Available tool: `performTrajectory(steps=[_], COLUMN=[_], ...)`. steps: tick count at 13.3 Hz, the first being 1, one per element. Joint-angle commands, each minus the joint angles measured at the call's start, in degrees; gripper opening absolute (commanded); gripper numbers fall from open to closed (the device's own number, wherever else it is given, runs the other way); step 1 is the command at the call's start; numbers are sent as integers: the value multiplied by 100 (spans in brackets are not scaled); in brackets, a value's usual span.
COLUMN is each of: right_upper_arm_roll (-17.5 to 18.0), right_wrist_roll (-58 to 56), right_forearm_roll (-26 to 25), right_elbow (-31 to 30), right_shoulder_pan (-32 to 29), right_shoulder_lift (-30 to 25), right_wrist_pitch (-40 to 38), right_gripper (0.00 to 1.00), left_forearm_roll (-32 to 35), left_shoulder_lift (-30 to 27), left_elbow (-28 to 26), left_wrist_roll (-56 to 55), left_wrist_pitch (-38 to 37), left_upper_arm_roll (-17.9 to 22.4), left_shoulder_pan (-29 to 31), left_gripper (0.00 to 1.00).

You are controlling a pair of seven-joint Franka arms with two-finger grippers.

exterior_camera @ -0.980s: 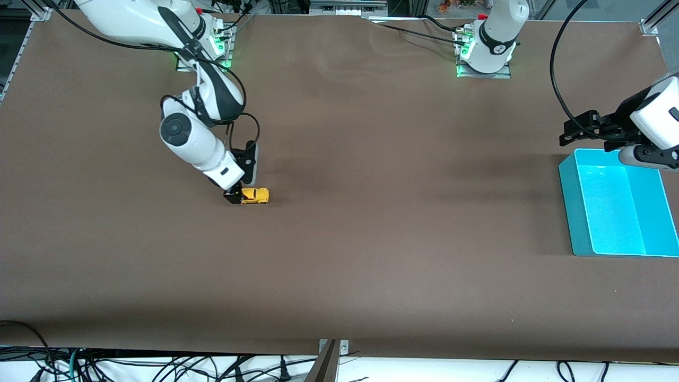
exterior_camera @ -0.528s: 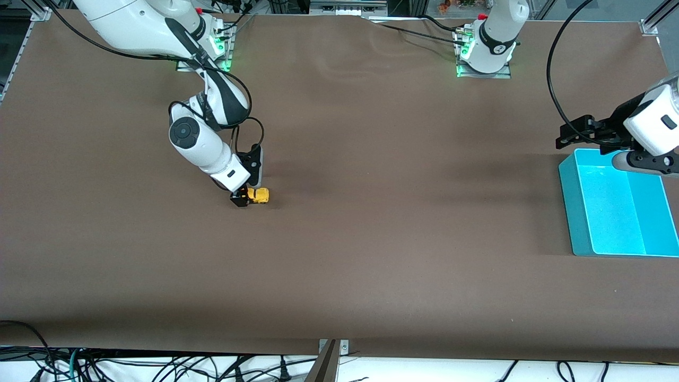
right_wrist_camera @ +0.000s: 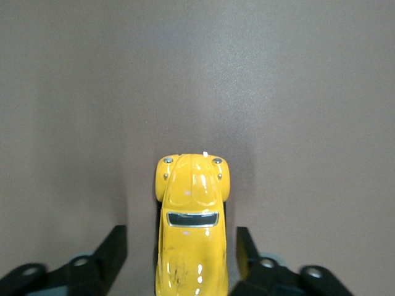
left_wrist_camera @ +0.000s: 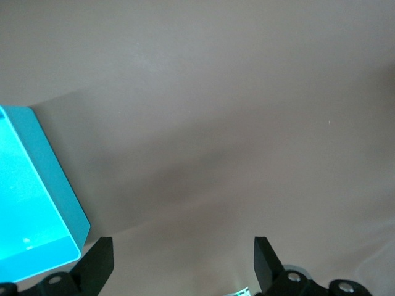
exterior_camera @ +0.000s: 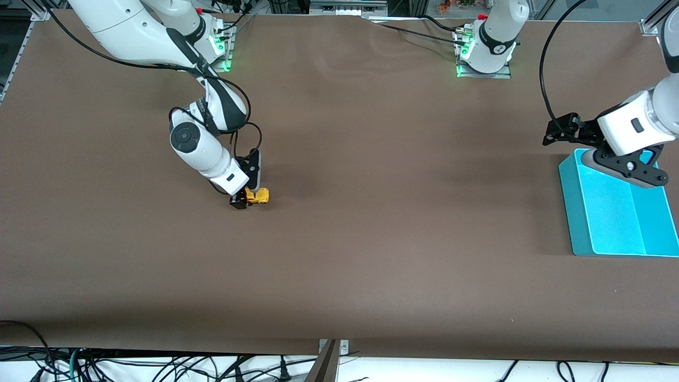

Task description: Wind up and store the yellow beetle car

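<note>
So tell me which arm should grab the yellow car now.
Right. The right pincer is down at the yellow beetle car, open, with the car between its fingers. The left pincer hangs open by the cyan bin, away from the car.

We record the yellow beetle car [right_wrist_camera: 192, 237] as glossy yellow with a dark windscreen and two small silver headlamps. The table [exterior_camera: 371, 239] is covered in plain matte brown, without pattern. The bin [exterior_camera: 618, 209] by the table's edge at the left arm's end is bright cyan. Both arms are white with black joints; the right gripper [right_wrist_camera: 179, 259] and left gripper [left_wrist_camera: 182, 265] have black fingers.
</note>
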Motion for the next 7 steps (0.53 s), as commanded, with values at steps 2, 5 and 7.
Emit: performTrajectory(steps=[2,5,7], right_upper_arm_roll=[13,13,13], right_wrist_roll=[-55,-11,7], right_forearm_roll=[-111,-111,-111], right_elbow=[80,80,71], right_shoulder_pan=[-9,-9,-18], right_shoulder_lift=[50,50,102], right_wrist_pitch=[9,1,-43], right_gripper=[9,9,10], left_forearm_roll=[419,674,965], left_shoulder_lift=[-58,-58,-67], left_elbow=[-372,-487,-688], left_wrist_roll=[1250,1744,2490], left_wrist_pitch=[33,51,313], left_upper_arm_roll=[-56,-83,-223], left_shoulder_pan=[86,86,104], left_gripper=[100,100,100])
